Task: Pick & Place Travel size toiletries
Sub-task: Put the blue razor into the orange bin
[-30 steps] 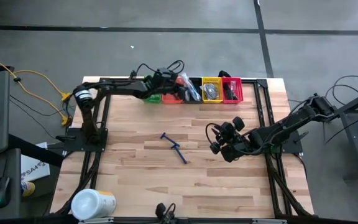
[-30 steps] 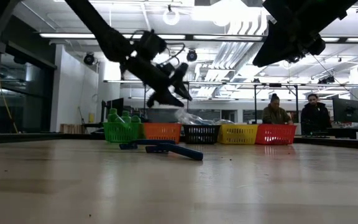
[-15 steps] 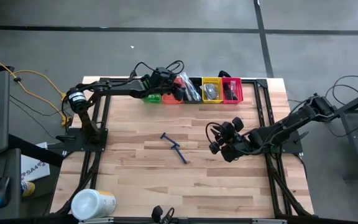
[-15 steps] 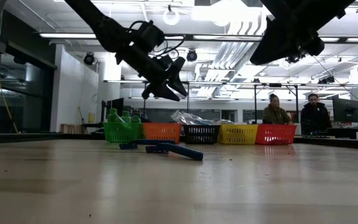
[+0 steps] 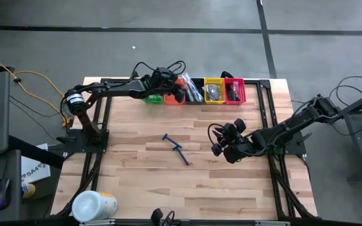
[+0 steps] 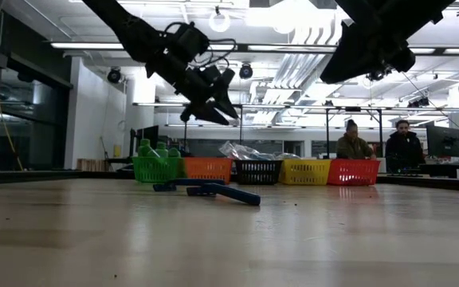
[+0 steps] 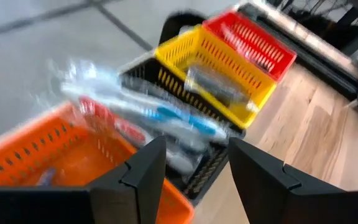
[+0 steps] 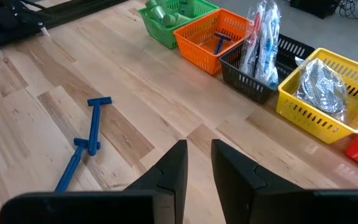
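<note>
Two blue razors (image 5: 169,139) (image 5: 183,156) lie flat on the wooden table near its middle, also seen in the right wrist view (image 8: 94,121) (image 8: 72,165). My left gripper (image 5: 180,95) hangs open above the orange bin (image 7: 55,155) and the black bin (image 7: 185,118) at the far edge, with nothing between its fingers (image 7: 194,155). My right gripper (image 5: 220,145) hovers to the right of the razors, its fingers a narrow gap apart (image 8: 197,155) and holding nothing. A blue razor (image 8: 219,42) lies in the orange bin. Wrapped toothbrushes (image 8: 263,43) stand in the black bin.
A row of bins lines the far edge: green (image 5: 154,98) with small bottles, orange, black, yellow (image 5: 213,91), red (image 5: 234,91). A large white tub (image 5: 94,205) lies at the near left corner. Two people (image 6: 377,146) sit beyond the table.
My left gripper has risen above the bins and rolled a little, staying open. The razors on the table and my right arm have kept still.
</note>
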Robot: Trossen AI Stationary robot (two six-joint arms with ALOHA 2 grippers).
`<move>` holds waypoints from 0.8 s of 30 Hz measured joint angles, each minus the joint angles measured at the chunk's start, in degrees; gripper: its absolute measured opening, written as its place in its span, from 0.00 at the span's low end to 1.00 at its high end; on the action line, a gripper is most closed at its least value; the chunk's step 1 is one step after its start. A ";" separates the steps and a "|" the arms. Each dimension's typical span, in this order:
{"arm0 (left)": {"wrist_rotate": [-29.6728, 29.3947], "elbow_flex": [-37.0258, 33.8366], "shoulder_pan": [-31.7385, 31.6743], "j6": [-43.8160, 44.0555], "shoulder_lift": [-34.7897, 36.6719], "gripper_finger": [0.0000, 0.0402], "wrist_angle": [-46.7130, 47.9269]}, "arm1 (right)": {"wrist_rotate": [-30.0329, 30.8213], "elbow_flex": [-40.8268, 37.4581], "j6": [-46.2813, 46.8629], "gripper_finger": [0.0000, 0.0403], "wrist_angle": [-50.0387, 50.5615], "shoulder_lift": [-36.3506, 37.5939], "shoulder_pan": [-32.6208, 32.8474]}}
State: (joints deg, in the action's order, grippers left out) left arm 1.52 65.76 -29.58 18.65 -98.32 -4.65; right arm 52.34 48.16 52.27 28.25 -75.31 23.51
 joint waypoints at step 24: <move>-3.59 0.04 2.99 -5.05 6.38 0.43 5.89 | -0.35 0.00 -2.62 0.16 0.63 0.00 0.11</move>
State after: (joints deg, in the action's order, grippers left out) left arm -2.07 65.80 -26.59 13.60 -91.94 1.24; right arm 51.99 48.16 49.65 28.88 -75.31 23.62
